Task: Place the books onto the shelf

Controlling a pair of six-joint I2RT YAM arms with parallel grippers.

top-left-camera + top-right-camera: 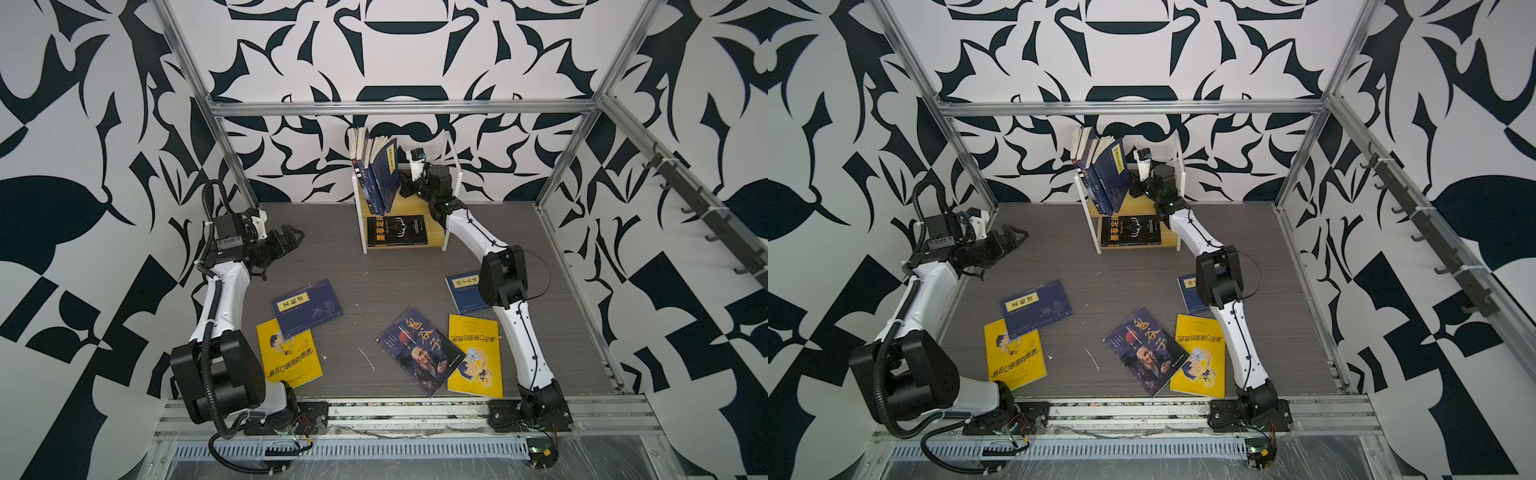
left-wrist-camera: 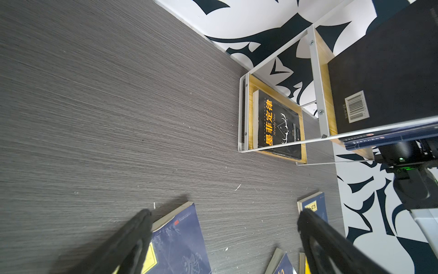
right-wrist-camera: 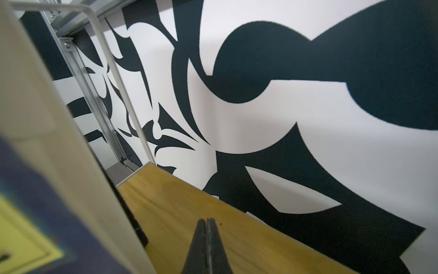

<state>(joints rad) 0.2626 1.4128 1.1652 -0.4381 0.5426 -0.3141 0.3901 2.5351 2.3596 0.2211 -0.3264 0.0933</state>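
- Two bright yellow cartoon paperbacks (image 1: pixel 289 353) (image 1: pixel 476 357), lying flat.
- Two navy paperbacks with title labels (image 1: pixel 307 307) (image 1: pixel 462 291), also flat.
- Just one dark paperback with a bald man's portrait (image 1: pixel 419 351).
- One black book with yellow title characters (image 1: pixel 397 230).
- One small two-tier wooden shelf with a thin white metal frame (image 1: pixel 436 236).
- Upright navy books (image 1: pixel 384 176): several, packed too tight to count.

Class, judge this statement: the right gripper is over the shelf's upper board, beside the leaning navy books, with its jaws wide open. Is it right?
One detail is wrong: the jaws are shut, not wide open. The right wrist view shows the right gripper with its fingers pressed together. It is over the upper board of the shelf, beside the leaning navy books.
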